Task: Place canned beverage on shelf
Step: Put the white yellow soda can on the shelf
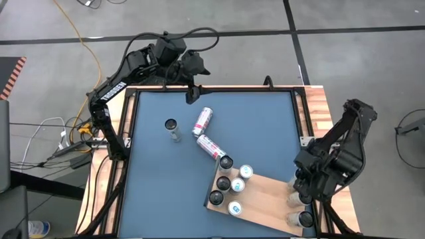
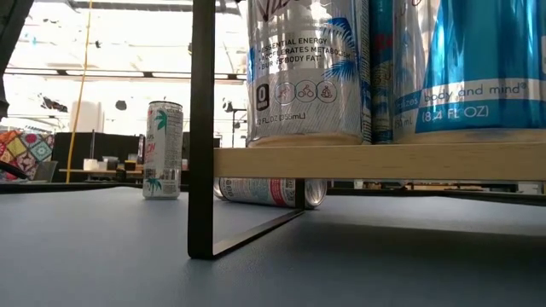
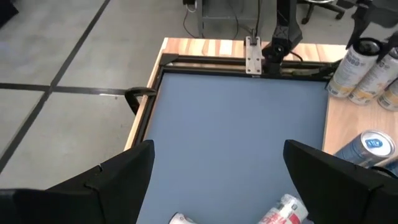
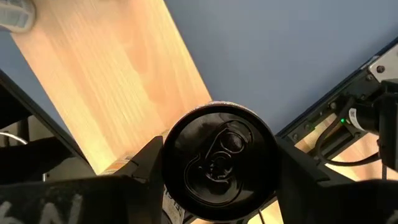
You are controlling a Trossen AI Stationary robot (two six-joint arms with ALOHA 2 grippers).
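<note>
The shelf (image 1: 269, 198) is a light-brown wooden board at the table's near right, raised on a black metal leg (image 2: 202, 128). Several cans (image 1: 229, 186) stand on its left end. One can (image 1: 172, 127) stands upright on the blue tabletop, and two cans (image 1: 202, 121) (image 1: 211, 147) lie on their sides. My right gripper (image 1: 303, 192) is at the shelf's right end, shut on a black-topped can (image 4: 217, 158). A second can (image 1: 304, 219) stands beside it. My left gripper (image 3: 217, 180) is open and empty over the table's far edge. My right gripper pinches the black-topped can between its two fingers, one on each opposite side of the can's upper wall (image 4: 166, 163), just below the top rim. The fingers come from above, pointing down. The can stays upright; its bottom is hidden, so I cannot tell whether it rests on anything.
A black frame and a wooden rim (image 1: 322, 113) run round the blue tabletop (image 1: 252, 126). One lying can (image 2: 269, 190) shows under the shelf board in the low view. Cables lie on the floor to the left.
</note>
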